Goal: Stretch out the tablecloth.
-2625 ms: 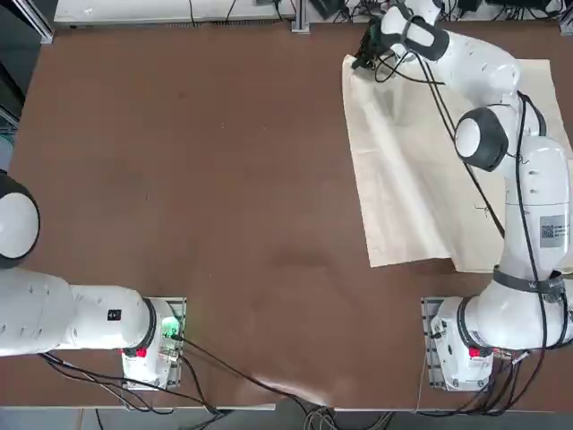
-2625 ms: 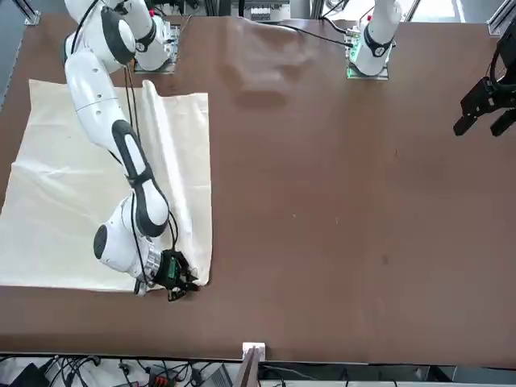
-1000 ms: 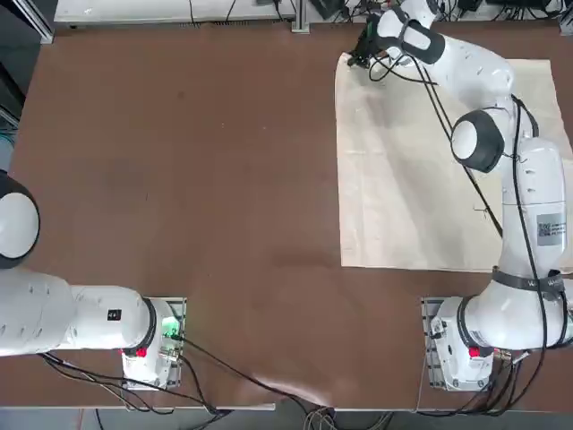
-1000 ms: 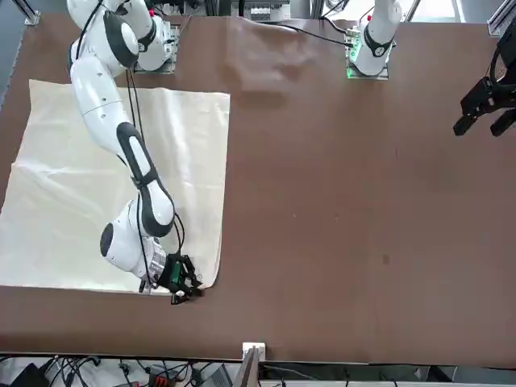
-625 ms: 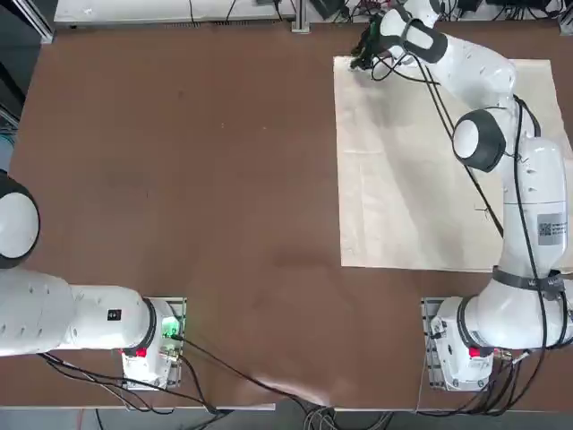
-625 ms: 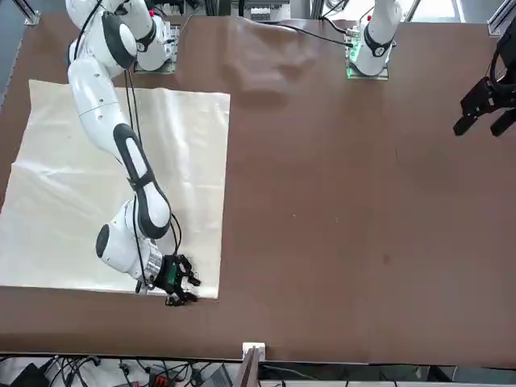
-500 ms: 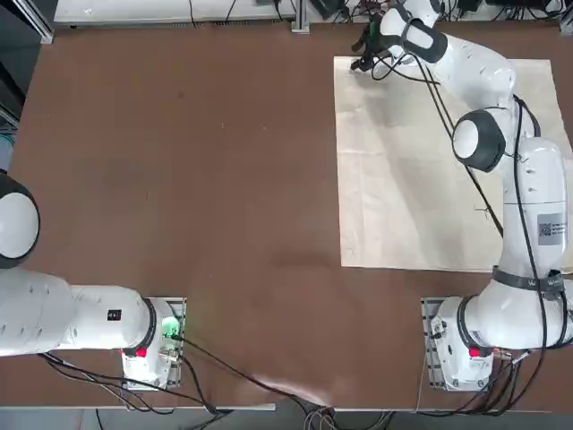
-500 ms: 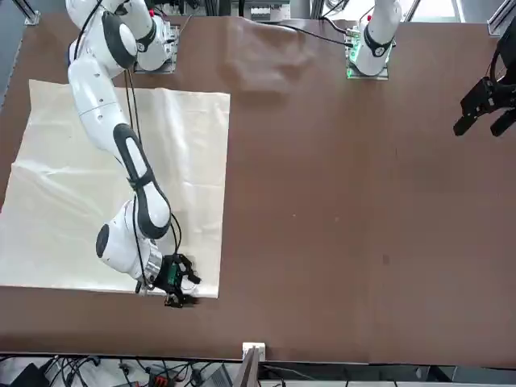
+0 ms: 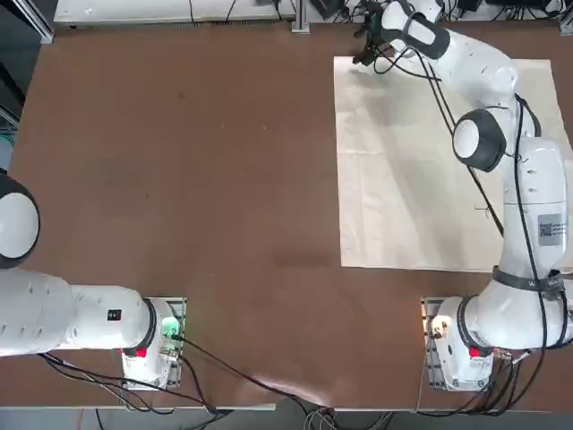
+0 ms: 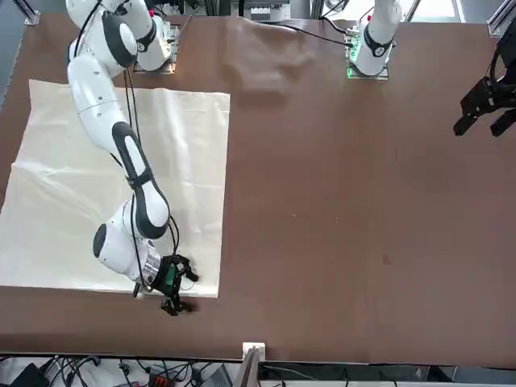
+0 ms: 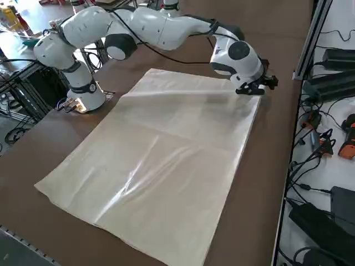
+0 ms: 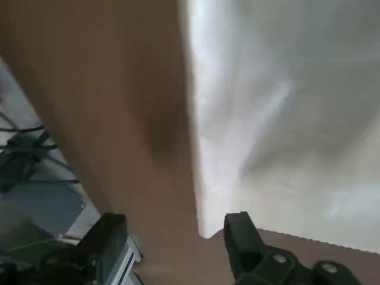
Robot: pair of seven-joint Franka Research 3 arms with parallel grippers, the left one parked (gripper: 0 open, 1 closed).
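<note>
You've got the brown table [image 9: 179, 161] mostly bare, with the tablecloth [image 9: 430, 170] spread flat over its right half in the top view, sitting around 2 o'clock from table centre; its edges read straight, one side runs along the table's right edge, and the near edge stops just short of the right arm's base. In the right side view the tablecloth [image 11: 166, 160] shows faint creases and a glossy streak through the middle, all four corners down on the wood. In the front view the tablecloth [image 10: 64, 193] fills the 9 o'clock side of the table. The right arm reaches out long over the sheet to its far inner corner, at about 1 o'clock in the top view. The right gripper [image 9: 365, 54] hangs over that corner, and from the front the right gripper [image 10: 173, 292] sits at the cloth's edge around 7 o'clock. In the wrist view the right gripper [image 12: 178, 240] has its fingers [image 12: 240, 237] spread apart with nothing between them; the cloth corner [image 12: 205, 228] lies on the table just beside one fingertip, bare wood showing under the gap
</note>
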